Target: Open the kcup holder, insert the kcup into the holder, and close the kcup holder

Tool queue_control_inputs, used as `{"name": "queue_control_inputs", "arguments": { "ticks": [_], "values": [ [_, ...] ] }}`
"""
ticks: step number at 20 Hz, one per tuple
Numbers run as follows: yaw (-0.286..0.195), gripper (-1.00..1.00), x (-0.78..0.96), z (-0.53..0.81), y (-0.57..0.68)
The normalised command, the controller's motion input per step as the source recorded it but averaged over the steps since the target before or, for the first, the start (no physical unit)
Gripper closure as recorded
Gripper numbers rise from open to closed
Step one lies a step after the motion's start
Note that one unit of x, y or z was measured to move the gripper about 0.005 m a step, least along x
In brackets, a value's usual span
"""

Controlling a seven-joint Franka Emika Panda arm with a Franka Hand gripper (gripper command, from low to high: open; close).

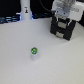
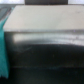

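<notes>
The kcup [image 1: 34, 51] is a small white pod with a green top, standing upright on the white table near the middle of the exterior view. The kcup holder [image 1: 62, 29] is a black boxy unit at the exterior view's upper right, and it looks closed. My gripper [image 1: 63, 18] hangs right over the holder's top, far from the kcup. Its fingers blend into the black holder, so their spacing is unclear. The wrist view is blurred and shows a close dark, glossy surface of the holder [image 2: 45, 55] with a pale band above it. No fingertips show there.
A white upright object [image 1: 25, 10] with a blue light stands at the back on the exterior view's left, with dark items along the back edge. The white table [image 1: 20, 65] spreads around the kcup. A teal strip [image 2: 3, 47] shows at one edge of the wrist view.
</notes>
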Motion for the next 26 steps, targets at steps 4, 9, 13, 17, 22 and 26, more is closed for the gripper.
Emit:
{"name": "queue_control_inputs", "arguments": {
  "ticks": [4,9,13,17,22,26],
  "values": [
    [-0.023,1.00,0.50,0.09,-0.06],
    [0.001,1.00,0.57,0.04,-0.62],
    [0.018,1.00,0.61,0.07,-0.55],
    [-0.035,1.00,0.69,0.18,-0.11],
    [0.071,1.00,0.31,0.12,-0.62],
    [-0.021,1.00,0.71,0.19,-0.14]
  ]
}}
